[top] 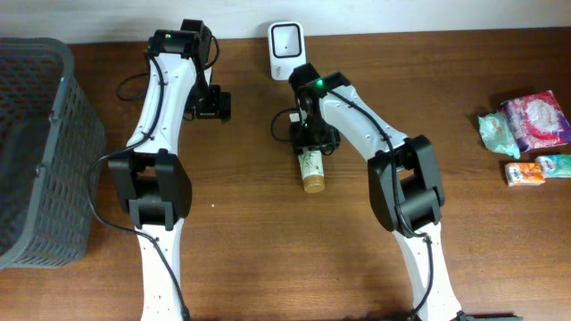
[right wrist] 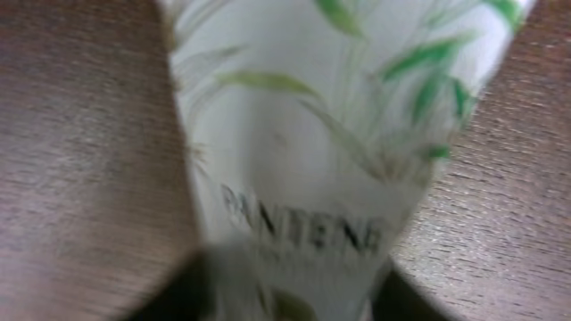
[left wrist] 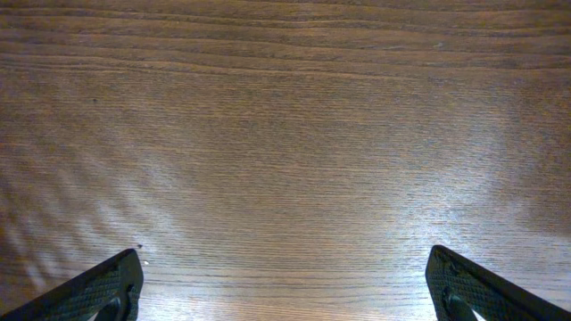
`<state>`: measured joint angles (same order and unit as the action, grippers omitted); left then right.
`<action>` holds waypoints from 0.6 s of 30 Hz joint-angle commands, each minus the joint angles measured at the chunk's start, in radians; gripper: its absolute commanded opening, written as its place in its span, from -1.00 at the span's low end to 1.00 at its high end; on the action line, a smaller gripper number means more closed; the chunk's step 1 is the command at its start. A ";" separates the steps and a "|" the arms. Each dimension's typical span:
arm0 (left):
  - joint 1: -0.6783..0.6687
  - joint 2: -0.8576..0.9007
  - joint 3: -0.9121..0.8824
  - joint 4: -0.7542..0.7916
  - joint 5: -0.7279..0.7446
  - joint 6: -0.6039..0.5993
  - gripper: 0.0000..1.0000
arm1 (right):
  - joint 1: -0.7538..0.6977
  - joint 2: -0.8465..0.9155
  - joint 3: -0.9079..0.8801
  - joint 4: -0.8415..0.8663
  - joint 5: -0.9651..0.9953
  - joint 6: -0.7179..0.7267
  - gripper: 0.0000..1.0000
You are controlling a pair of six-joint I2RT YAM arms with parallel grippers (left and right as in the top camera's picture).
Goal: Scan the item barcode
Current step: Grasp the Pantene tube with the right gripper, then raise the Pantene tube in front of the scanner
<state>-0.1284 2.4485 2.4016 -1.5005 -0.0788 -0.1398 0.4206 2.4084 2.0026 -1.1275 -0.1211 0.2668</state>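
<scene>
The item is a white Pantene tube (top: 312, 169) with green leaf print and a gold cap, lying on the wooden table in front of the white barcode scanner (top: 285, 49). My right gripper (top: 310, 143) sits over the tube's upper end. In the right wrist view the tube (right wrist: 330, 134) fills the blurred frame and runs down between the dark fingers (right wrist: 178, 294), which press on both its sides. My left gripper (top: 212, 105) hovers left of the scanner. In its own view the left gripper (left wrist: 285, 290) is open, with only bare wood between the fingertips (left wrist: 103, 290).
A grey mesh basket (top: 36, 152) stands at the left edge. Several small packets lie at the far right: a pink pack (top: 535, 120), a green one (top: 492, 132) and an orange one (top: 525, 172).
</scene>
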 commanded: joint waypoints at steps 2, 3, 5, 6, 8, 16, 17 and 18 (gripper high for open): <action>0.007 -0.010 0.020 0.000 0.003 -0.005 0.98 | -0.018 0.023 0.066 0.002 0.007 0.014 -0.92; 0.007 -0.010 0.020 0.000 0.003 -0.005 0.98 | -0.030 0.023 0.131 0.005 0.012 0.014 -0.92; 0.006 -0.010 0.020 0.000 0.003 -0.005 0.98 | -0.056 0.023 0.315 0.112 0.018 -0.028 -0.92; 0.006 -0.010 0.020 0.000 0.003 -0.005 0.98 | -0.062 0.023 0.347 0.180 0.020 -0.028 -0.92; 0.006 -0.010 0.020 0.000 0.003 -0.005 0.98 | -0.071 0.024 0.356 0.390 0.021 -0.028 -0.92; 0.006 -0.010 0.020 0.000 0.003 -0.005 0.98 | -0.074 0.084 0.352 0.846 0.082 -0.027 -0.92; 0.006 -0.010 0.020 0.000 0.003 -0.005 0.98 | -0.074 0.090 0.352 0.848 0.086 -0.027 -0.92; 0.006 -0.010 0.020 0.000 0.003 -0.005 0.98 | -0.076 0.090 0.352 0.855 0.085 -0.027 -0.92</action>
<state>-0.1284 2.4485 2.4020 -1.5005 -0.0792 -0.1402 0.3428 2.4893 2.3329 -0.2974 -0.0647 0.2501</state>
